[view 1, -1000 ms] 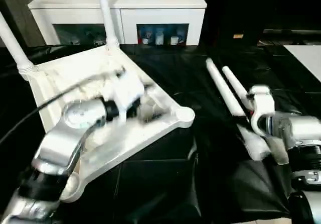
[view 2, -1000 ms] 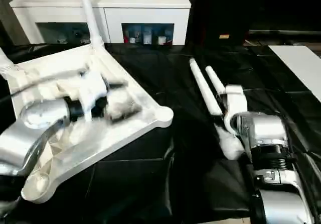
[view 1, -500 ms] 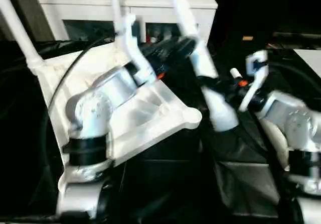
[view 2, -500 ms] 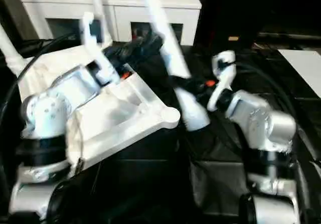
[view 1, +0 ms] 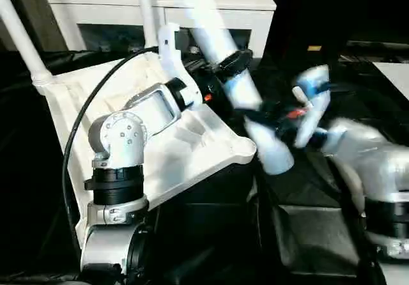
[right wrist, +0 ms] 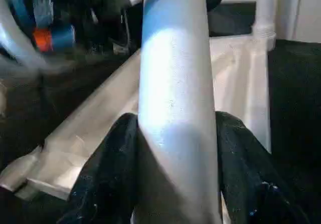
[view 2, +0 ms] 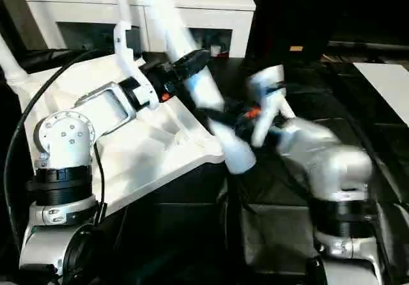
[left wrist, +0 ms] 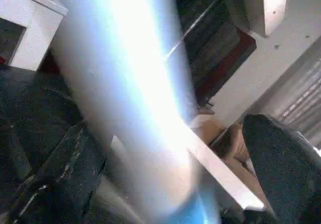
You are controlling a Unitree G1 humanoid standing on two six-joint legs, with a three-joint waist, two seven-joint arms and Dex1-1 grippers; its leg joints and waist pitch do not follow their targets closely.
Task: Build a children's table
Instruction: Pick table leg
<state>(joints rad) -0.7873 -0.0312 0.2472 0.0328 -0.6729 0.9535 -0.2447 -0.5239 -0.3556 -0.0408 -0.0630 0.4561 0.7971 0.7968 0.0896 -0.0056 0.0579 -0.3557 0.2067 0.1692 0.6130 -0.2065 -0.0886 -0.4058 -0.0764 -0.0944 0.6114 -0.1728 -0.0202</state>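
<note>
I am holding the third leg (view 1: 220, 55) up off the table, slanted, its fat end (view 1: 271, 157) hanging just beside the free corner socket (view 1: 244, 147) of the upside-down tabletop (view 1: 172, 151), which is lying tilted on the black-draped table (view 1: 211, 246). Two legs are already standing in the far sockets, one at the left corner (view 1: 22, 42) and one at the back corner (view 1: 146, 13).

My right jaws (right wrist: 175, 158) are clamping the leg near its fat end; the black fingers (right wrist: 108, 174) are pressing it on both sides. My left jaws (view 1: 231, 64) are sitting around the leg higher up, standing wide, and I am judging them as spread around it, not squeezing.

What is worrying me is this: only one pair of jaws is really gripping, and low down, so the long upper part is acting as a lever. If the leg is swinging while I am lowering it, it could be twisting in my right jaws and missing the socket. The fat end could also be catching the socket rim and shoving the tabletop, which nothing is pinning to the slippery cloth. Pushing in at a slant could be jamming the leg crooked. The top of the leg is passing near the white cabinet (view 1: 83, 4) behind, so a wide sweep could be knocking it.
</note>
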